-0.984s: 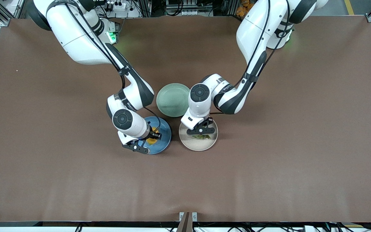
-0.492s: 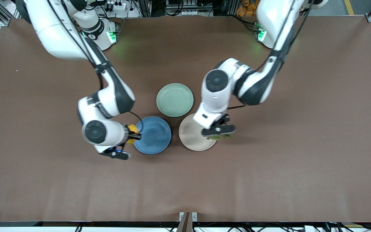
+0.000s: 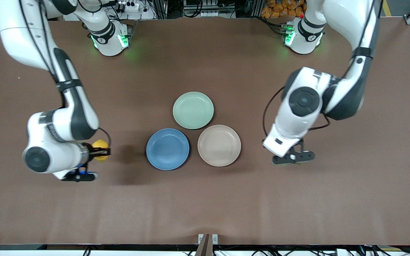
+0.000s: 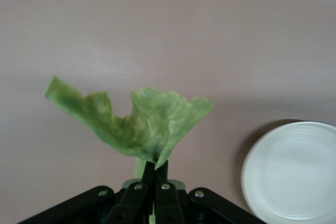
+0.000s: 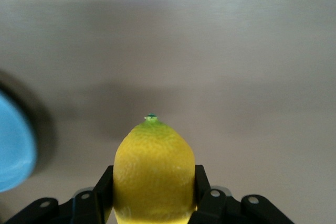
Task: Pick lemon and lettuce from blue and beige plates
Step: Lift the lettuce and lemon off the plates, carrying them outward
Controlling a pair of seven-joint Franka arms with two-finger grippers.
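Right gripper (image 3: 98,154) up in the air over bare table (image 3: 205,206) toward the right arm's end, well apart from the blue plate (image 3: 168,149). Arm bent at elbow, wrist folded low, fingers (image 5: 203,192) clamped on both sides of the lemon (image 3: 100,145), stem tip pointing outward in right wrist view.

Left gripper (image 3: 293,157) over bare table toward the left arm's end, apart from the beige plate (image 3: 219,145). Forearm angled down, wrist pointing at table. Fingers (image 4: 155,182) pinched narrow on the lettuce (image 4: 134,121) stem; leaf fans out past tips.

Both plates bare, side by side; mint-green plate (image 3: 193,110) farther from front cam, just beside both.
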